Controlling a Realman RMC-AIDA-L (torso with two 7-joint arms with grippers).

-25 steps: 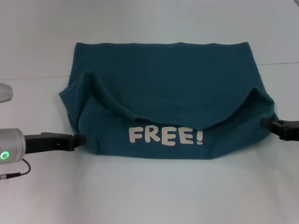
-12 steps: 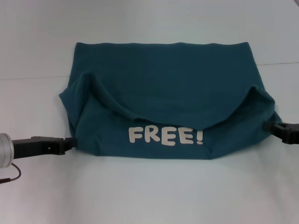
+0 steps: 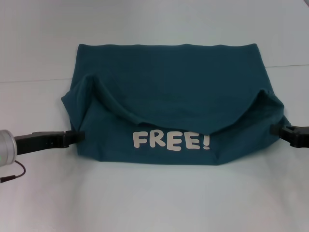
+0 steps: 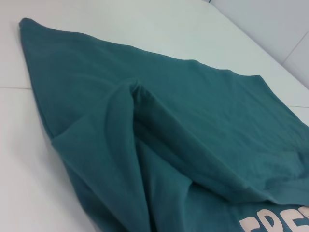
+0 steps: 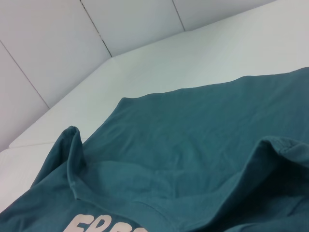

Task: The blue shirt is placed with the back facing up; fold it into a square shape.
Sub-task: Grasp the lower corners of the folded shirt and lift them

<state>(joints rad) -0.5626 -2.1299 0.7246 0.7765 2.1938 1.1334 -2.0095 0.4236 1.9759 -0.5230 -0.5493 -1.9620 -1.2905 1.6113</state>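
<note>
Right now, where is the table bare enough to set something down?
Bare table runs along the near edge, in front of the blue shirt, and beyond its far hem. It is crowded at the shirt's near corners, where the left gripper and right gripper sit.

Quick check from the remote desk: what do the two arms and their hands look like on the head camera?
Left hand: slim black fingers on a black body, silver cylindrical wrist with a thin dark cable beneath. Right hand: black, angular, only its tip in view.
</note>
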